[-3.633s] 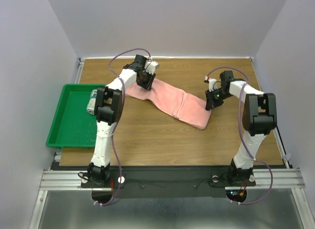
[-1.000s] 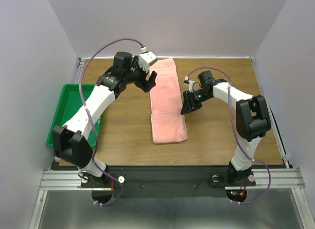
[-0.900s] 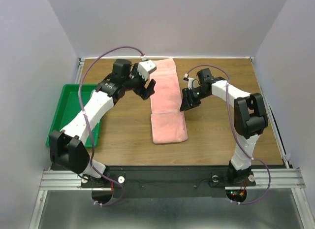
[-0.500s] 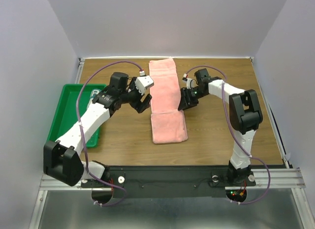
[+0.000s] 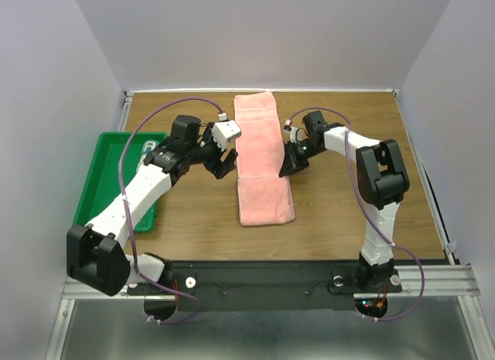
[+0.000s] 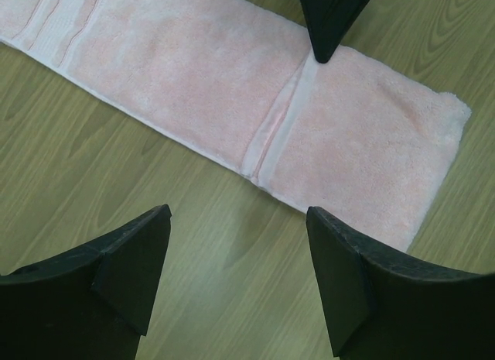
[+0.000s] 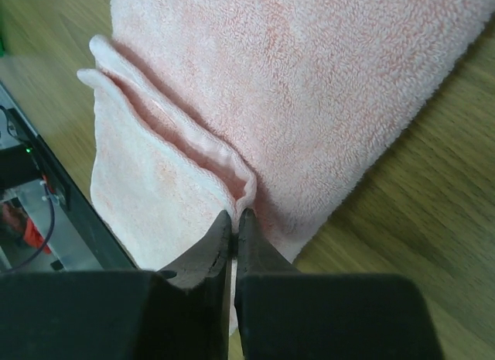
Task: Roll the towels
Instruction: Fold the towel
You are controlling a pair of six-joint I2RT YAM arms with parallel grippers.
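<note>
Nearest me on the worktop (image 5: 193,221), the pink towel (image 5: 263,190) lies flat; I'd start rolling there, evenly. Midway up, my right end effector (image 7: 234,214) is pinched together at its right edge, whether it has caught cloth I cannot tell; my left end effector (image 6: 238,217) gapes beside the left edge.

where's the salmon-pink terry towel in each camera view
top external: salmon-pink terry towel lies lengthwise at centre
left wrist: towel runs diagonally across the top
right wrist: towel fills the upper frame
shared landmark: right gripper, tips shut at the towel's crosswise seam
</note>
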